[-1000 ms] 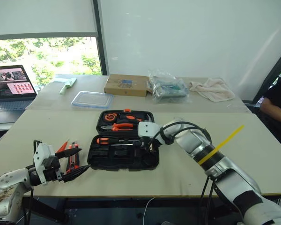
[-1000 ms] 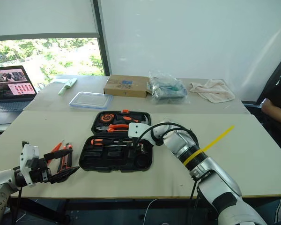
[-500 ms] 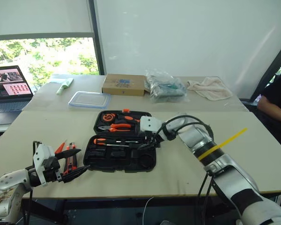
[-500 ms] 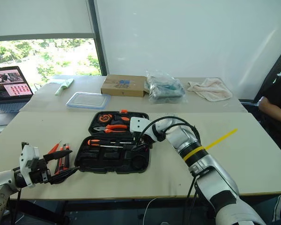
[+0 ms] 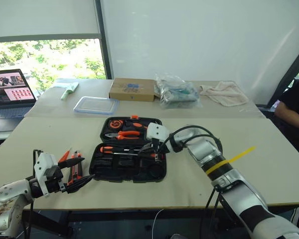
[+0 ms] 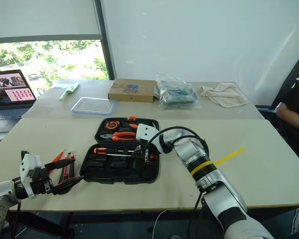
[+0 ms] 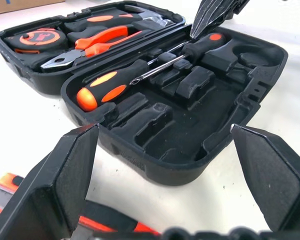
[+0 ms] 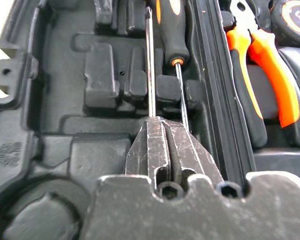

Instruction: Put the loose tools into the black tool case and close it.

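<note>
Jaws first: your right gripper (image 8: 160,150) has its jaws pressed together with nothing between them, tips sitting right over the two screwdriver shafts in the black tool case (image 5: 112,172). Looks to me like you're using the closed tips as a poker, nudging the shafts down into their moulded slots rather than grabbing anything. Your left gripper (image 7: 165,190) is spread wide and empty, hanging just off the case's near-left corner and aimed at it, probably parked there ready for the next pick.

The case lies open in the middle of the counter (image 5: 269,179). One long screwdriver (image 7: 117,82) with the black-and-orange handle is bedded in the near half, and a second screwdriver (image 7: 202,46) lies alongside with its handle toward the right gripper. The far half holds the pliers (image 5: 125,134) and the tape measure (image 5: 117,123), which stay where they are.

Still loose: the utility knife (image 5: 77,167) and a small orange screwdriver (image 5: 65,156), lying on the counter just beside your left gripper, well left of the case. I can't make out the tape roll.

My guess is you're about halfway, and the lid can't shut until those shafts sit flush.
</note>
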Motion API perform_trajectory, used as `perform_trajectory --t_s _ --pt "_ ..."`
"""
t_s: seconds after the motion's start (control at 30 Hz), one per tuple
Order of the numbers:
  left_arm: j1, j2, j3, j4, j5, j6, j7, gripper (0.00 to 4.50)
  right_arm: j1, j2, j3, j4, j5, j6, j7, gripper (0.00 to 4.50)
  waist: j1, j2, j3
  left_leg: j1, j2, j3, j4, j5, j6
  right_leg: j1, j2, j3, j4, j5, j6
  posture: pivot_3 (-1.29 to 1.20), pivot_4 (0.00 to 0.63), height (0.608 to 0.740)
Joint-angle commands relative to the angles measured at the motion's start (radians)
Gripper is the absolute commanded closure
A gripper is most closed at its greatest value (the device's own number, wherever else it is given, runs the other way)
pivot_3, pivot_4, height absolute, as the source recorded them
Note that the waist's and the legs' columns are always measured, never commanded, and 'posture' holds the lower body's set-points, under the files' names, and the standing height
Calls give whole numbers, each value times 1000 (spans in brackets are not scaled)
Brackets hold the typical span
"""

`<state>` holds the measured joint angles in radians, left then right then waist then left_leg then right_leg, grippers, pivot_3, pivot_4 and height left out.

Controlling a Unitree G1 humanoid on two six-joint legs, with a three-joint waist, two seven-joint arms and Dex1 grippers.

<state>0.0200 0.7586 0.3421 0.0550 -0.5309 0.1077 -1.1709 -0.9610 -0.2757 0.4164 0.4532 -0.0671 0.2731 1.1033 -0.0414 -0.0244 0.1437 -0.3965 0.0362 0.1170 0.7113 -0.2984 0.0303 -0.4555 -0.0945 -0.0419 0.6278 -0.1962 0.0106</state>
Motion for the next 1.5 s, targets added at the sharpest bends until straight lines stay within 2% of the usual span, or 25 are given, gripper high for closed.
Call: perform_trajectory --t_s 0.03,0.37,0.5,0.63,0.73,0.77,0.8,0.97,1.1,1.17,1.23,1.3,1.5 --pt "-6 16 22 -24 0 -11 3 0 5 26 11 6 -17 -9 -26 4466 0 0 0 0 0 0 0 0 0 0 0 0 0 0 0 0 150 740" --pt "14 31 32 -29 23 -4 36 0 36 87 55 79 -73 1 -63 4466 -4 0 0 1 0 0 0 0 -1 0 1 0 1 0 0 0 150 740" --pt "40 38 35 -32 35 6 58 0 34 73 68 103 -102 -32 -66 4466 -4 0 -1 4 0 0 0 1 -1 2 1 1 1 0 -1 0 150 740" --pt "72 25 74 -31 20 -3 86 0 42 90 -27 33 -20 -106 -93 4466 -3 0 -1 6 1 1 0 0 -1 3 0 1 0 0 -1 0 150 740" --pt "125 13 145 -12 4 -29 96 0 104 79 -150 -148 114 -132 -82 4466 -2 0 0 6 2 0 0 1 -1 2 0 1 0 0 -2 0 150 740" --pt "149 5 177 -6 -6 -33 101 0 137 63 -183 -235 169 -82 -60 3913 -2 0 0 4 2 1 0 1 -1 1 0 1 0 0 -2 0 150 740" --pt "171 -2 209 0 -16 -34 108 0 169 46 -208 -312 210 -45 -47 3780 -1 0 0 3 2 0 -1 1 -1 0 0 1 1 0 -2 0 150 740" --pt "286 -50 407 88 -37 -39 205 0 414 -99 -345 -677 366 1 -26 2074 6 -2 -2 2 4 0 -1 0 0 1 0 -1 -1 0 -2 0 150 740" --pt "334 -68 470 139 -31 -32 261 0 585 -174 -433 -814 482 -25 -5 599 14 -3 -2 2 3 1 -1 -4 1 1 -1 -1 -4 -1 -1 0 150 740" --pt "348 -70 484 162 -22 -10 300 0 687 -208 -485 -841 484 -89 -3 29 23 -4 -2 3 3 1 -1 -6 6 1 -1 -1 -6 -1 -1 0 150 740" --pt "349 -68 482 165 -22 4 317 0 751 -238 -519 -853 500 -104 -3 29 31 -4 -2 8 4 1 -1 -8 9 5 -1 -1 -5 -1 -2 0 150 740" --pt "334 -40 444 115 -37 127 359 0 790 -242 -560 -855 530 -106 -34 29 31 -4 -1 13 5 1 0 -8 8 11 -1 -1 -5 -2 -3 0 150 740" --pt "76 62 282 40 -56 399 437 0 759 -248 -539 -865 546 -102 -72 29 53 -6 0 19 8 0 0 -5 1 16 1 -2 -4 -7 -7 0 150 740"
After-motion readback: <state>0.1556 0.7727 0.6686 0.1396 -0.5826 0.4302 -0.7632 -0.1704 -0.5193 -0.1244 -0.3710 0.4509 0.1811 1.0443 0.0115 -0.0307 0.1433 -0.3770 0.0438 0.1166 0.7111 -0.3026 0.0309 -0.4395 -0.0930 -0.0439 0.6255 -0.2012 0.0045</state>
